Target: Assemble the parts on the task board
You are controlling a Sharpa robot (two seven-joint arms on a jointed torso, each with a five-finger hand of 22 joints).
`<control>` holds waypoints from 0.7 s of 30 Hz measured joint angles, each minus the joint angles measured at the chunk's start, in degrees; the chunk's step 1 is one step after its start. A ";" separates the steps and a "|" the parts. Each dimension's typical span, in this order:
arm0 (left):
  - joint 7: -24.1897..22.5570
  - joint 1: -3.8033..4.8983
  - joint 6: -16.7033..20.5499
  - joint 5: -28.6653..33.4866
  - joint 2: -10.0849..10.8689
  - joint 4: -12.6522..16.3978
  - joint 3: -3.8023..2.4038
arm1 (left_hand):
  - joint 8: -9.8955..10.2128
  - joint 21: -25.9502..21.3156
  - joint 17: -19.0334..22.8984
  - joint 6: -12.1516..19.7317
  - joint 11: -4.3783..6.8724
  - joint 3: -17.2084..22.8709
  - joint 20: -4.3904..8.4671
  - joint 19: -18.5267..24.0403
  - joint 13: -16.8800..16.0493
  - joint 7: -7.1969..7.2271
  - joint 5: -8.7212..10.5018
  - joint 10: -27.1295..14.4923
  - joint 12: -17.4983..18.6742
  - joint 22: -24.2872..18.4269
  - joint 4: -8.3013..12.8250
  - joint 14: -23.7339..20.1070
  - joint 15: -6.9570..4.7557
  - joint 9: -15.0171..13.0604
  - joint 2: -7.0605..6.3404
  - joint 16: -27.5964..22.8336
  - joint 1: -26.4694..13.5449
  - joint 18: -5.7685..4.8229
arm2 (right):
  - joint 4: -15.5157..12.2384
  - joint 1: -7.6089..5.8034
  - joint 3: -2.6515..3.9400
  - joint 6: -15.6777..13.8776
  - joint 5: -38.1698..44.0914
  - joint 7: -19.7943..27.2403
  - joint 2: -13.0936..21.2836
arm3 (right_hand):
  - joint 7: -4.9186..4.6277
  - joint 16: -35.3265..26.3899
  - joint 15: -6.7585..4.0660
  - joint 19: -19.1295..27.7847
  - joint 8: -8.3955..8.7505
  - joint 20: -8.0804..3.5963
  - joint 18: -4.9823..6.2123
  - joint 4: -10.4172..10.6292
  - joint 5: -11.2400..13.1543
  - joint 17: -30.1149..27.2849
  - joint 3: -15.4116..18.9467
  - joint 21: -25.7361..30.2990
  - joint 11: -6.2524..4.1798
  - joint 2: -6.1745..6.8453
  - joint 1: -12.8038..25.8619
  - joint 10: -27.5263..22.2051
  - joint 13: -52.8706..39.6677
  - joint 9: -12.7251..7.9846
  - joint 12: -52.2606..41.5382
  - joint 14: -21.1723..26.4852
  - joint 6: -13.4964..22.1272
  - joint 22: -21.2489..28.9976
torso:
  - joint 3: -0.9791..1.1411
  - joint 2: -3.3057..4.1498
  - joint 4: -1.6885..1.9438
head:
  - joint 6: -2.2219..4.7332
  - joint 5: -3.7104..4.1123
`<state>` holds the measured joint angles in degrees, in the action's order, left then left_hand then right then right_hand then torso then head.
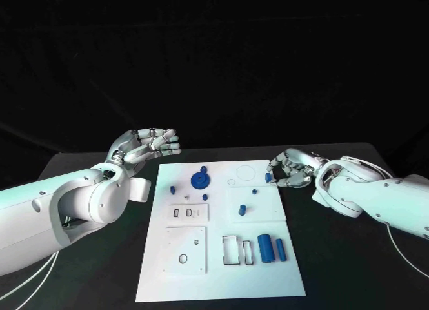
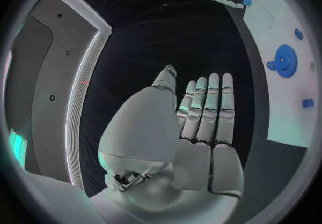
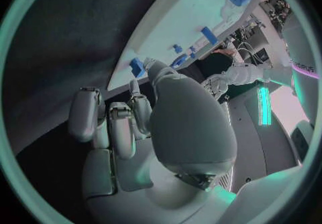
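Observation:
The white task board [image 1: 224,271] lies mid-table. On it are a blue gear [image 1: 202,179], a small blue peg [image 1: 171,189], a blue piece [image 1: 242,208] and two blue cylinders [image 1: 266,247] near its right edge. My right hand [image 1: 290,168] hovers at the board's far right edge and pinches a small blue part [image 1: 268,176] at its fingertips; the part [image 3: 137,67] shows beside the thumb tip in the right wrist view. My left hand [image 1: 147,145] is raised off the board's far left corner. Its fingers [image 2: 208,106] are straight and side by side, holding nothing.
Raised white plates with cut-outs [image 1: 187,248] sit on the board's left half, and a thin rectangular frame [image 1: 237,250] stands beside the cylinders. Black table [image 1: 349,258] runs along both sides of the board.

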<state>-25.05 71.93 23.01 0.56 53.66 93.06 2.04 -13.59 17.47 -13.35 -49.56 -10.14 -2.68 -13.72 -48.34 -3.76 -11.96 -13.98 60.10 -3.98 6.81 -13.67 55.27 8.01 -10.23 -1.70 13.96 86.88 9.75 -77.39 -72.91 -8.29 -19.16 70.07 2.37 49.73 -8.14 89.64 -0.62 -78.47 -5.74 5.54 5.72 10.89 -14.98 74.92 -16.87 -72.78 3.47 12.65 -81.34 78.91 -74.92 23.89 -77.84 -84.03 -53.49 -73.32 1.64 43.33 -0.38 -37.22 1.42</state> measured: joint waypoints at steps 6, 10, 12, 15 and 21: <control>0.00 0.00 -0.01 0.00 0.06 0.03 0.00 | 0.00 0.00 0.00 0.00 0.00 0.00 0.00 0.00 0.00 0.00 0.00 0.00 0.00 0.00 0.00 0.00 0.00 0.00 0.00 0.00 0.00 0.00 | 0.64 0.28 0.00 -0.11 0.01 -0.08 -0.79 | 0.06 0.00 0.00 -0.22 0.00 -0.22 0.00 -0.53 1.22 0.00 -2.54 0.00 -0.22 -0.04 -0.04 0.22 0.01 -0.31 -0.58 0.00 -0.47 -0.29 | -0.01 0.03 0.01 | -0.22 0.14; 0.00 0.00 -0.01 0.00 0.10 0.05 0.00 | 0.00 0.00 0.00 0.00 0.00 0.00 0.00 0.00 0.00 0.00 0.00 0.00 0.00 0.00 0.00 0.00 0.00 0.00 0.00 0.00 0.00 0.00 | 1.04 0.33 0.00 -0.19 0.01 -0.21 -1.25 | 0.16 0.00 0.00 -0.22 -0.35 -0.22 0.00 -0.78 1.83 0.00 -3.98 0.00 -0.43 -0.04 -0.04 0.43 0.01 -0.40 -0.59 0.00 -1.18 -0.48 | -0.01 0.03 0.01 | -0.28 0.14; 0.00 0.00 -0.01 0.00 0.10 0.06 0.00 | 0.00 0.00 0.01 0.00 0.00 0.00 0.00 0.00 0.00 0.00 0.00 0.00 0.00 0.01 0.00 0.00 0.00 0.01 0.00 0.00 0.00 0.00 | 1.18 0.34 0.00 -0.22 0.01 -0.26 -1.40 | 0.24 0.00 0.00 -0.22 -0.44 -0.22 0.00 -0.99 2.26 0.00 -5.03 0.00 -0.21 -0.04 -0.04 0.62 0.01 -0.47 -0.95 0.00 -1.48 -0.61 | -0.01 0.03 0.01 | -0.31 0.08; 0.00 0.01 -0.01 0.00 0.10 0.07 0.00 | 0.00 0.00 0.01 0.00 0.00 0.00 0.00 0.00 0.00 0.00 0.00 0.00 0.00 0.01 0.00 0.00 0.00 0.01 0.00 0.00 0.00 0.00 | 1.39 0.35 0.00 -0.27 0.01 -0.34 -1.59 | 0.45 0.00 0.00 -0.42 -0.83 -0.42 0.00 -1.47 3.56 0.00 -7.24 0.00 -0.52 -0.04 -0.04 0.93 0.01 -0.54 -1.28 0.00 -2.29 -0.72 | -0.01 0.03 0.01 | -0.36 0.06; 0.00 0.01 -0.01 0.00 0.10 0.07 0.00 | 0.00 0.00 -0.07 0.00 0.00 0.00 0.00 0.00 0.00 0.00 0.00 0.00 0.00 0.01 0.00 0.00 0.00 0.01 0.00 0.00 0.00 0.00 | 1.60 0.37 0.00 -0.29 0.01 -0.48 -1.83 | 0.89 0.00 -0.13 -0.55 -1.50 -0.55 0.00 -2.28 4.06 -0.01 -9.59 -0.28 -0.77 -0.12 0.68 1.51 0.01 -0.48 -1.76 0.13 -3.96 -1.00 | 0.00 -0.02 -0.02 | -0.39 -0.03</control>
<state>-25.05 71.94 23.00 0.56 53.76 93.13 2.04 -13.60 17.47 -13.42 -49.56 -10.14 -2.68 -13.72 -48.34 -3.76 -11.96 -13.98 60.10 -3.98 6.83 -13.67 55.27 8.01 -10.22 -1.70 13.96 86.88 9.75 -75.79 -72.54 -8.28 -19.45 70.09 1.89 47.90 -7.25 89.65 -0.75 -79.03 -7.24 4.99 5.72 8.62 -10.92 74.91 -26.46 -73.06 2.71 12.53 -80.66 80.42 -74.91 23.41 -79.60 -83.90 -57.44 -74.32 1.64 43.31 -0.40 -37.61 1.38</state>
